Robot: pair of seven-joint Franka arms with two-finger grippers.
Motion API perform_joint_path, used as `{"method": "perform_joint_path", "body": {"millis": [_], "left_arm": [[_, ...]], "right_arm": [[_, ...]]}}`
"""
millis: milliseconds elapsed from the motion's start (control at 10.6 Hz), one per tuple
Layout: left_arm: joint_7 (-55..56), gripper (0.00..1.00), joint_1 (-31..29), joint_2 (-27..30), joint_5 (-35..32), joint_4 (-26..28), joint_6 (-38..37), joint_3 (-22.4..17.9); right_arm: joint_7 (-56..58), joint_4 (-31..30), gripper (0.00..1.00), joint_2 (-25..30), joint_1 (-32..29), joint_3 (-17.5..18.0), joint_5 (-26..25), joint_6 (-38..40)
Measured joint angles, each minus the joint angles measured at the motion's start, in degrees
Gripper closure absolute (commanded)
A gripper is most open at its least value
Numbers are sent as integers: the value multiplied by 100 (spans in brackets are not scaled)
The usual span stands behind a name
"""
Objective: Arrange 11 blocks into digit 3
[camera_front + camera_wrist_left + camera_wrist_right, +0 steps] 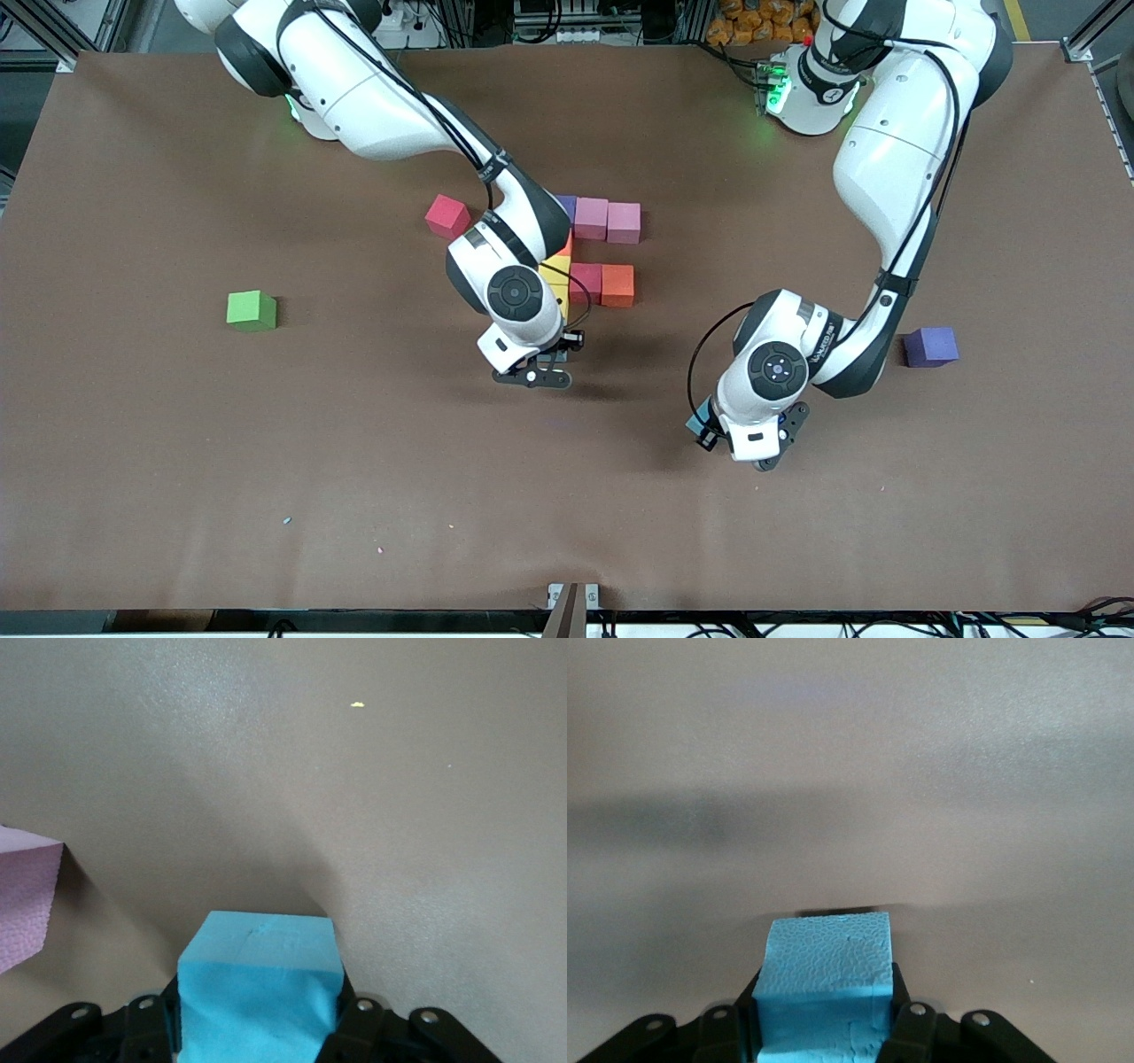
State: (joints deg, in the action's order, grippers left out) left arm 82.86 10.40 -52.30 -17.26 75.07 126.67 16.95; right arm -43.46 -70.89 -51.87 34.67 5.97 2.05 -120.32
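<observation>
Blocks [594, 257], matte foam cubes, pink, orange, yellow

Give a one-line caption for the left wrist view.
Left gripper closed around a blue block on the brown table, a pink block at the frame's edge.

Blue block [824, 979] clamped between black fingers [908, 1028] of right claw [822, 1032], just above bare brown table [850, 771].
</observation>
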Motion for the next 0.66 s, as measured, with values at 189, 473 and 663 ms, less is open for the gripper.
{"method": "perform_joint_path", "body": {"millis": [189,473,663], "left_arm": [[0,81,-2,21,19,-16,3,6],[0,87,-3,72,181,-28,3,11],[1,90,-3,96,189,-28,2,15]], "right_arm": [[0,43,98,-46,9,0,-11,37],[0,94,98,-95,22,0,-76,74],[0,101,98,-97,28,0,-92,121]]}}
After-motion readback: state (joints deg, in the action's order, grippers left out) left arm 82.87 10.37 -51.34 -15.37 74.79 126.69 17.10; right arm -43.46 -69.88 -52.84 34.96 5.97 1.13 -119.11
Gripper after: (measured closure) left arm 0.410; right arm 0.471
